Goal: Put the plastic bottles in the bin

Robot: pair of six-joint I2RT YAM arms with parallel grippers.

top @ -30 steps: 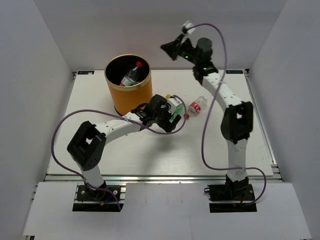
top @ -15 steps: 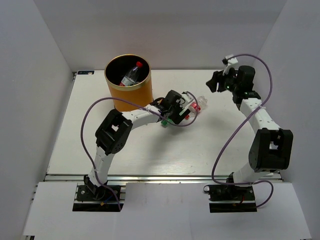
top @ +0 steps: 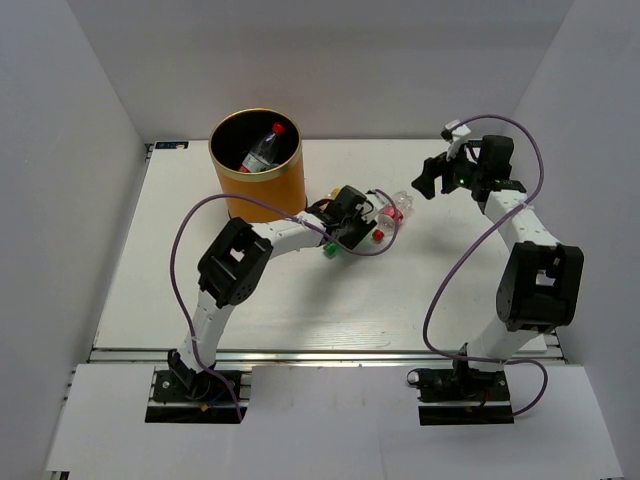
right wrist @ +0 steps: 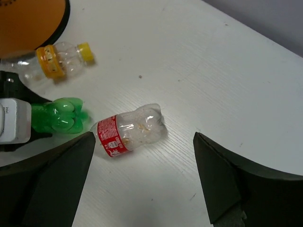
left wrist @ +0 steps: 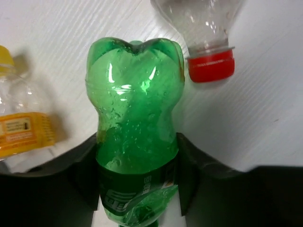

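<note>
Our left claw (left wrist: 137, 177) has just closed on the green lobed plastic bottle (left wrist: 135, 118), the right claw (right wrist: 143, 142) stands wide, empty; next we lift toward the tall orange bin (top: 256, 190) on its left.

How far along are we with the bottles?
Done: one red-capped bottle lies in the bin. In hand: the left gripper is closed on the green bottle, on the table. Left: that one, the yellow bottle and the red-label bottle. The right gripper is open, empty.
</note>
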